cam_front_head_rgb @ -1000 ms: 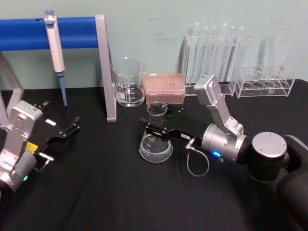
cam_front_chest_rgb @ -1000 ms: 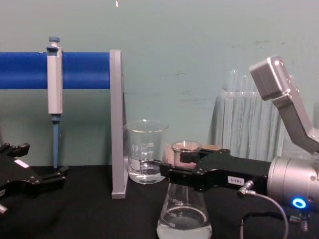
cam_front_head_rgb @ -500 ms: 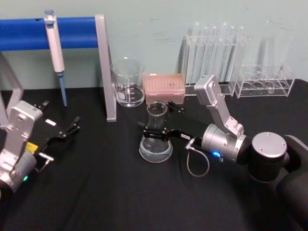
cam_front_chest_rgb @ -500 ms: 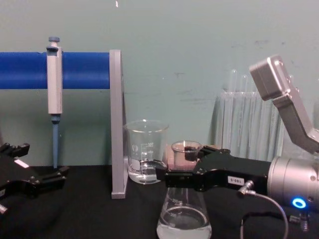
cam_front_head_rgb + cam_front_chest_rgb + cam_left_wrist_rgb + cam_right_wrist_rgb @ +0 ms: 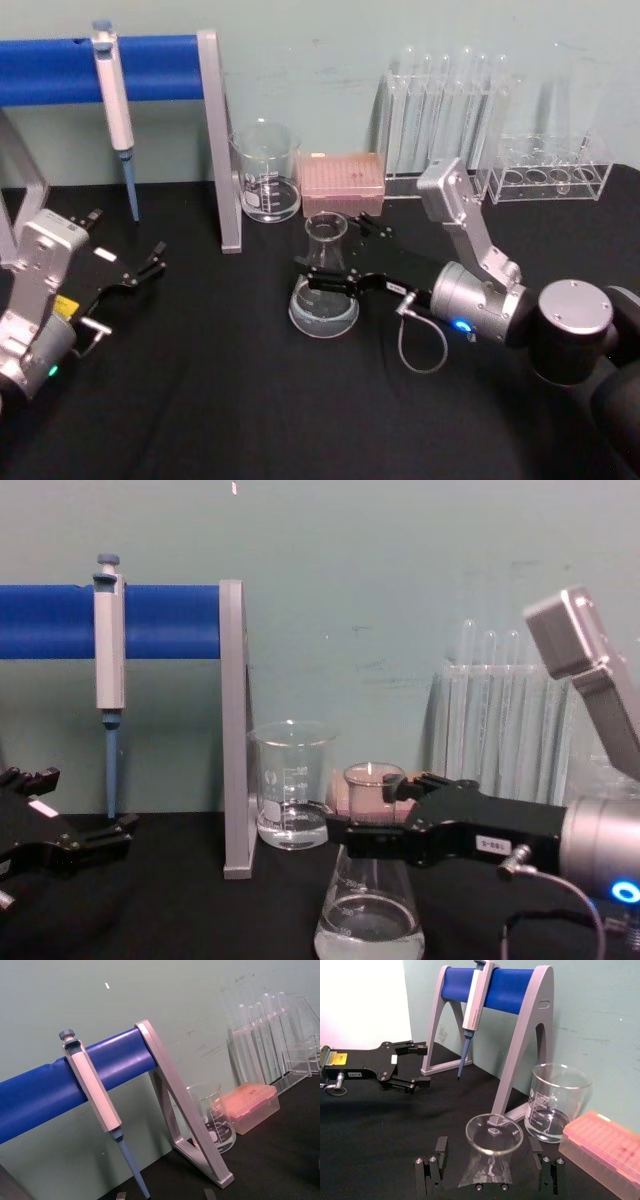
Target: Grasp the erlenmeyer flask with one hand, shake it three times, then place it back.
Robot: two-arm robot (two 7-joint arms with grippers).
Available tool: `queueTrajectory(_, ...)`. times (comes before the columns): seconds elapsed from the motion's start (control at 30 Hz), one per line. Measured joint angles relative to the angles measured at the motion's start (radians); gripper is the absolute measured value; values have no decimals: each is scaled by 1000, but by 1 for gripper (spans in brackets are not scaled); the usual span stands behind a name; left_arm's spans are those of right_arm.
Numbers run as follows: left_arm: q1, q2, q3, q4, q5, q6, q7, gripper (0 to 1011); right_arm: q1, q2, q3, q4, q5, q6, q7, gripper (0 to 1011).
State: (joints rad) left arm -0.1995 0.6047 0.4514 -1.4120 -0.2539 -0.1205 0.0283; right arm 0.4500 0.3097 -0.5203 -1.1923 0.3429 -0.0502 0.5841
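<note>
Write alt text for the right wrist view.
The right gripper is open, one finger on each side of the erlenmeyer flask. Behind stand a beaker and a pipette on its stand; the left gripper sits farther off.

A pale green wall [image 5: 400, 570] rises behind a table [image 5: 220, 400] draped in black cloth.

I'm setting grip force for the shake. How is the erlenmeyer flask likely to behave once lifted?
The erlenmeyer flask is clear glass, so probably slippery and breakable under hard squeezing. A little liquid sits low in its wide base, so it may slosh. The right gripper, open, straddles the narrow neck, where it could pivot.
</note>
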Motion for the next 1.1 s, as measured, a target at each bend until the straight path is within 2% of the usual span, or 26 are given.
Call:
queueTrajectory(0.27,0,0,0,0,0,0,0,1001,-51,43,20,-76,12,17,-15,1003)
queueTrajectory(0.67,0,0,0,0,0,0,0,1001,-148,129,61,-203,44,28,-27,1002)
queueTrajectory(0.9,0,0,0,0,0,0,0,1001,-176,154,86,-236,60,28,-39,1002)
queueTrajectory(1.1,0,0,0,0,0,0,0,1001,-194,156,121,-245,69,28,-83,1003)
